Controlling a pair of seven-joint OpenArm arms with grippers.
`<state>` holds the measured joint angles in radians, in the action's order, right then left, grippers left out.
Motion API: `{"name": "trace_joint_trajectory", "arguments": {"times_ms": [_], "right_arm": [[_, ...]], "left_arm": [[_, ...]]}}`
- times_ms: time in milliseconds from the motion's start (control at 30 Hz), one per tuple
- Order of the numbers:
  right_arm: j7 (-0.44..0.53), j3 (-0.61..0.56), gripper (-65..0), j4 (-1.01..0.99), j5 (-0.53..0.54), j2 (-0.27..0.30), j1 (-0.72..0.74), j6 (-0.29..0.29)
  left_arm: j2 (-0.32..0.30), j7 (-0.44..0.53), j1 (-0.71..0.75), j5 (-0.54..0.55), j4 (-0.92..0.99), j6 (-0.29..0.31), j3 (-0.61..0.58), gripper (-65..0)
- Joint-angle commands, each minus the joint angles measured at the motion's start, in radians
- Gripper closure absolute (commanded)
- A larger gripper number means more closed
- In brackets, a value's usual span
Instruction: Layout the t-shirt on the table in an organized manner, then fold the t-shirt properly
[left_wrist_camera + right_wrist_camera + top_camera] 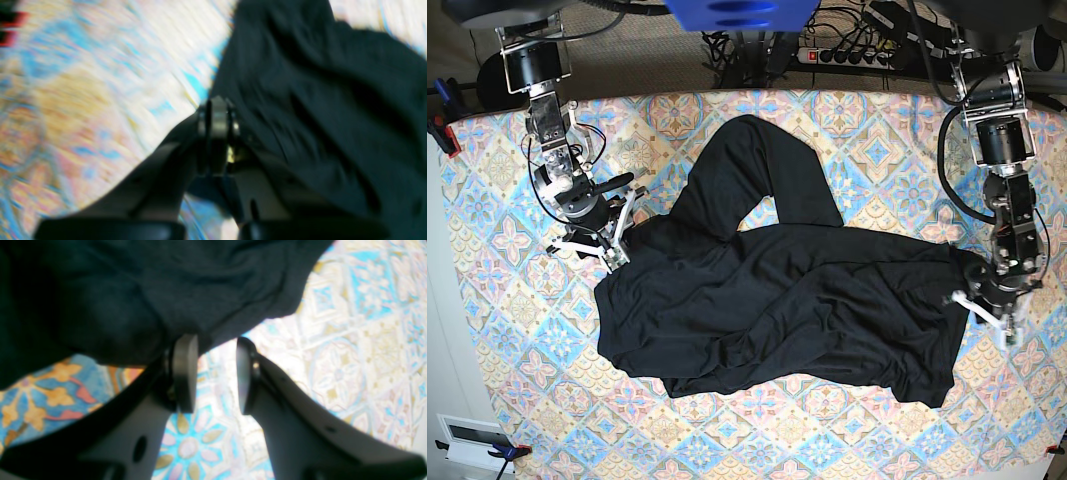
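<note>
The black t-shirt (pixel 807 300) lies crumpled across the middle of the patterned table (pixel 507 300), one part stretching toward the back. My left gripper (pixel 989 308) is at the shirt's right edge. In the blurred left wrist view its pads (pixel 218 116) are pressed together at the edge of the t-shirt (pixel 317 100), which drapes off to the right over the table (pixel 100 100). At the shirt's upper left edge sits my right gripper (pixel 612 245). The right wrist view shows the right gripper (pixel 213 373) open, with the hem of the t-shirt (pixel 133 290) hanging just over its fingertips and the table (pixel 350 356) visible between the jaws.
Red clamps (pixel 442 135) hold the table cloth at the left edge. Cables and a power strip (pixel 847 50) lie behind the table. A white box (pixel 467 440) sits off the front left corner. Patterned cloth shows all around the shirt.
</note>
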<state>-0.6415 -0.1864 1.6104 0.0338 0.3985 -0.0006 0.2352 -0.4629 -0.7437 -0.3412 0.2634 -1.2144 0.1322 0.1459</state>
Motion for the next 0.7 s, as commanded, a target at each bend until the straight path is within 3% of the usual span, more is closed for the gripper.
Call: {"name": "trace_joint_trajectory", "arguments": {"times_ms": [0,133,300,667], "right_arm": [[0.018,0.008,-18.8,0.012,0.004,0.007,0.017,-0.003],[0.018,0.008,-18.8,0.014,0.004,0.007,0.017,-0.003],[0.018,0.008,-18.8,0.018,0.004,0.007,0.018,-0.003],[0.018,0.008,-18.8,0.021,0.004,0.007,0.017,-0.003]], "left_arm": [[-0.012,0.002,-0.020,0.006,-0.015,0.004,-0.010,-6.0],[-0.006,0.014,-0.012,0.012,-0.012,0.002,-0.032,-18.0],[0.054,0.046,-0.032,0.009,0.095,0.002,-0.029,-29.5],[0.180,0.244,-0.137,0.006,0.390,0.002,-0.082,-29.9]]}}
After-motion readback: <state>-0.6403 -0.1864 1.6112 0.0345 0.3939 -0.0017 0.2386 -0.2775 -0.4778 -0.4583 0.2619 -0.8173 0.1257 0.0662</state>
